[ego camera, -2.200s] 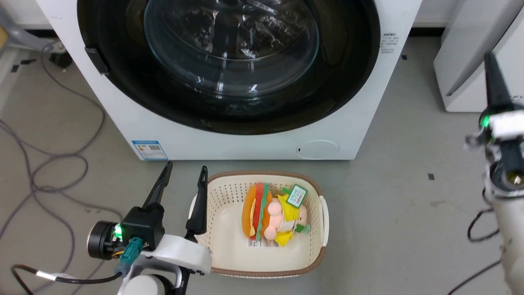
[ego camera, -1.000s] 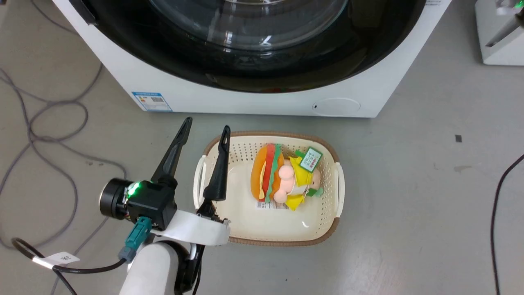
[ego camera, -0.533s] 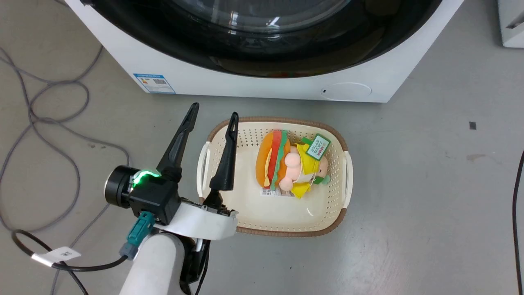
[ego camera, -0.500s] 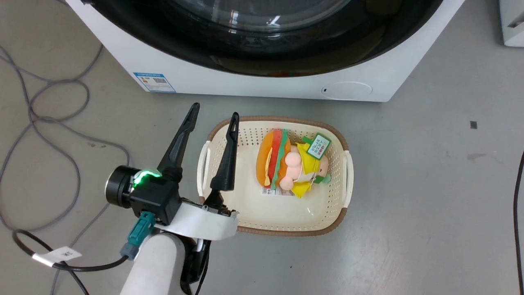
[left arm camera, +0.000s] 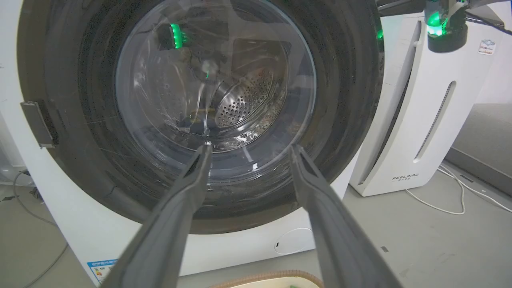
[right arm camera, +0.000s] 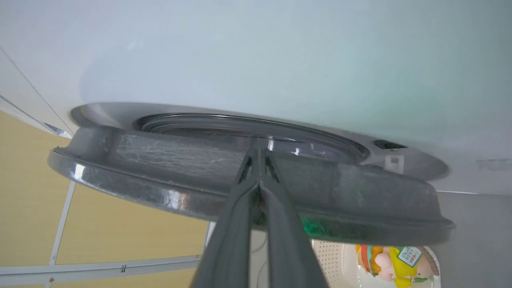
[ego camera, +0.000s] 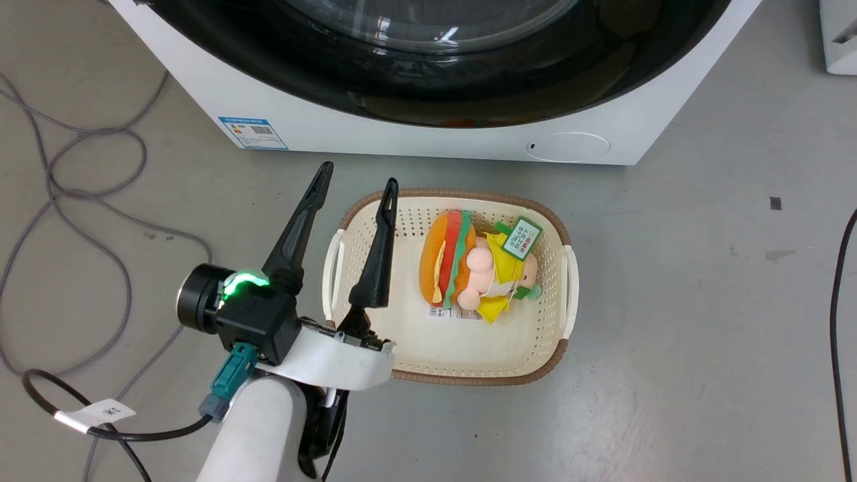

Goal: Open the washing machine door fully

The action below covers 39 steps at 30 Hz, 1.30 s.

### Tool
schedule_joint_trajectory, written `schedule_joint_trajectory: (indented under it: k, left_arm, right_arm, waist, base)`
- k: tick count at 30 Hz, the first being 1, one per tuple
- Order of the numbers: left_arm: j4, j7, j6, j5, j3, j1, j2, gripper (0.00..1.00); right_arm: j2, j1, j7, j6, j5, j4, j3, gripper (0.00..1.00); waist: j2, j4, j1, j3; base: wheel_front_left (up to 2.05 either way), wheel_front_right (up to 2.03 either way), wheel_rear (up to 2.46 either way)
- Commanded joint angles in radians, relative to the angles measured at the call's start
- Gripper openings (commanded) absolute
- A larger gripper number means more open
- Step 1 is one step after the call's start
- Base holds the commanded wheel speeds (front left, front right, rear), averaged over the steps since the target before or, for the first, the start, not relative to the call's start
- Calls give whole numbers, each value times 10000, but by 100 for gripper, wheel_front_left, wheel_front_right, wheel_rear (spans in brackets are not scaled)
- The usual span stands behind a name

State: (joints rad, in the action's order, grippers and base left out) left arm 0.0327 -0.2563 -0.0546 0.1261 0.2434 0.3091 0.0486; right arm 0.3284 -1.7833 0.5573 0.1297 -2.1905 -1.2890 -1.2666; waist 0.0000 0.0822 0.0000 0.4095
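- Right wrist view: right gripper (right arm camera: 258,156) pinched closed on nothing, tips right at the edge-on rim of the washing machine door (right arm camera: 160,158), just below the white machine front (right arm camera: 280,60); touching or just clear, cannot tell.
- Left wrist view: left gripper (left arm camera: 248,150) spread wide, empty, facing the door's middle square-on, well apart from it.
- Head view: same left gripper low beside the basket (ego camera: 455,195), door beyond it at the top.
- Judged: right arm nearer by far; coming pull outward, away from the machine front, across the rim rather than along it.
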Motion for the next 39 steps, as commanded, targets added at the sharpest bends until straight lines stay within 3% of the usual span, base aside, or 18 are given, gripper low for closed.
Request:
schedule_joint_trajectory:
  k: [1, 20, 39]
  left_arm:
    - [-10, -55, 60, 36, -9, 94, 16, 100]
    - [-308, -55, 29, 55, -7, -54, 16, 100]
    - [-1087, -55, -22, -236, -455, -1499, 17, 100]
  right_arm:
    - [-165, 311, 77, 10, 63, -17, -51, 0]
    - [-234, 1619, 872, 10, -195, 549, 138, 0]
    - [632, 5171, 653, 10, -808, 4084, 162, 0]
  waist:
    - [0, -4, 0, 0]
    - [0, 8, 0, -513]
    - [0, 302, 0, -2630]
  base:
    - [0, 0, 0]
    - [0, 0, 0]
    - [0, 0, 0]
